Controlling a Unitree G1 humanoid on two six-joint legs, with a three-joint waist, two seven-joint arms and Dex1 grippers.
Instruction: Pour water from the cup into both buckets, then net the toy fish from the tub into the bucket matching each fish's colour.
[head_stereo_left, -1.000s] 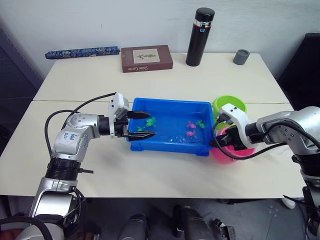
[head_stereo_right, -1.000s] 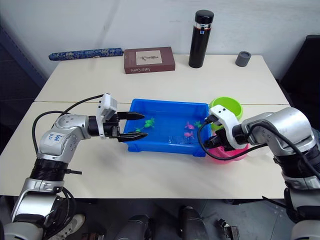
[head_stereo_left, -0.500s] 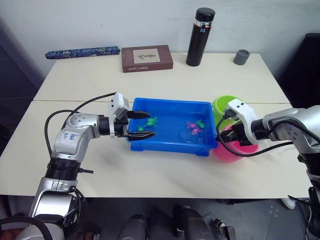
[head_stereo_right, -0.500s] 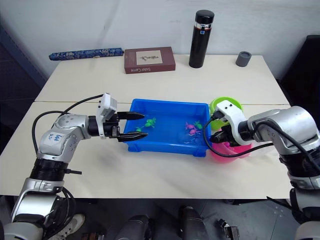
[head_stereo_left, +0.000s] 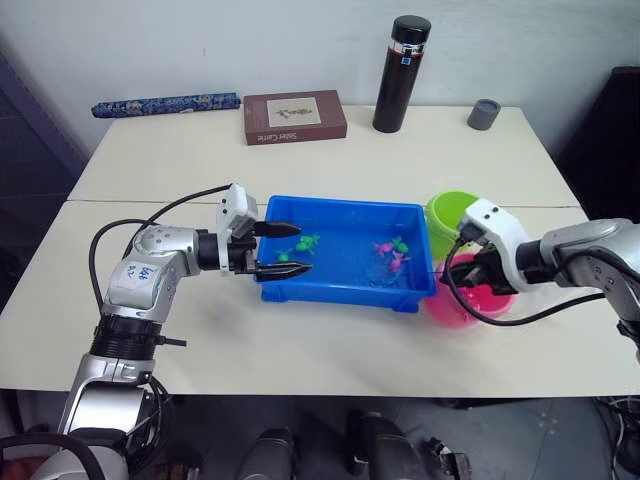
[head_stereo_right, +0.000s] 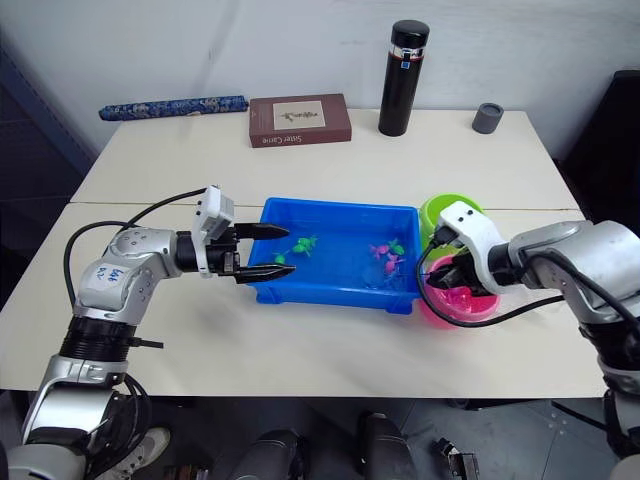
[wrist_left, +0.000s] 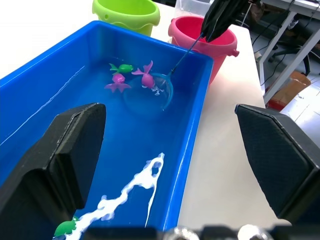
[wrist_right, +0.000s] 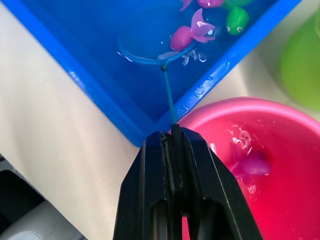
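Right hand (wrist_right: 172, 150) pinches the net (wrist_right: 152, 52) handle over the pink bucket (wrist_right: 280, 150), hoop under a pink fish (wrist_right: 192, 32) in the tub (head_stereo_left: 345, 290); left hand (head_stereo_left: 290, 250) spread wide.

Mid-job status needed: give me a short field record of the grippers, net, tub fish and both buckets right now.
right gripper: shut on the net handle, above the pink bucket
net: hoop in the tub water, a magenta fish at its rim
left gripper: open, at the tub's left end, holding nothing
tub: pink and green fish remaining
pink bucket: water, one pink fish inside
green bucket: contents cannot be seen
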